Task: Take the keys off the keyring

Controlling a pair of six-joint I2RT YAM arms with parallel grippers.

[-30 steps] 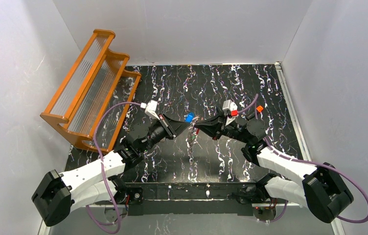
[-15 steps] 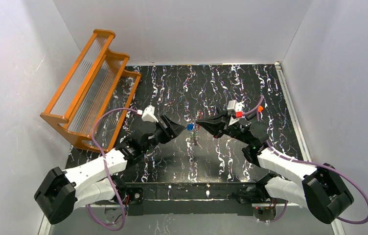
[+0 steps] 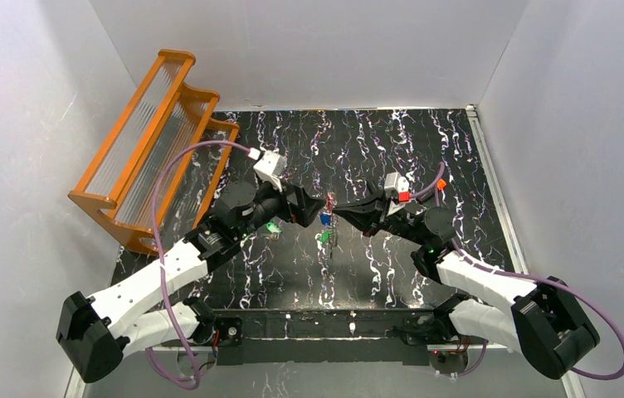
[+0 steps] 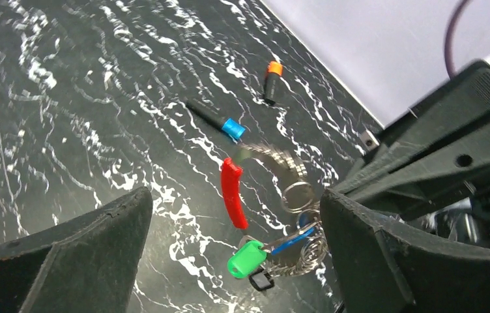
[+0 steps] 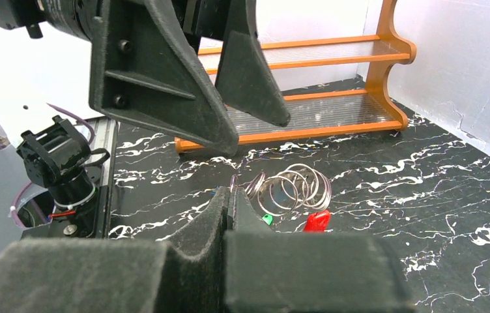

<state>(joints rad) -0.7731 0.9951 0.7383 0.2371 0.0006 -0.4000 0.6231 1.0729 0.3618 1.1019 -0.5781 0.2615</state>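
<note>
Currently I see the small silvery metal keyring (image 5: 288,189), a springy coil of wire loops, pinched at one end by my right end effector (image 5: 229,202), whose dark fingers are pressed together on it. Its long axis runs across those fingertips, not toward the orange rack with clear ribbed shelves (image 5: 307,98). The tiny silver keys with green, blue and red plastic heads (image 4: 247,257) dangle beneath the coil, over the black white-veined table (image 4: 66,98). My left end effector (image 3: 315,209) is close by the bunch, jaws spread wide, gripping nothing.
</note>
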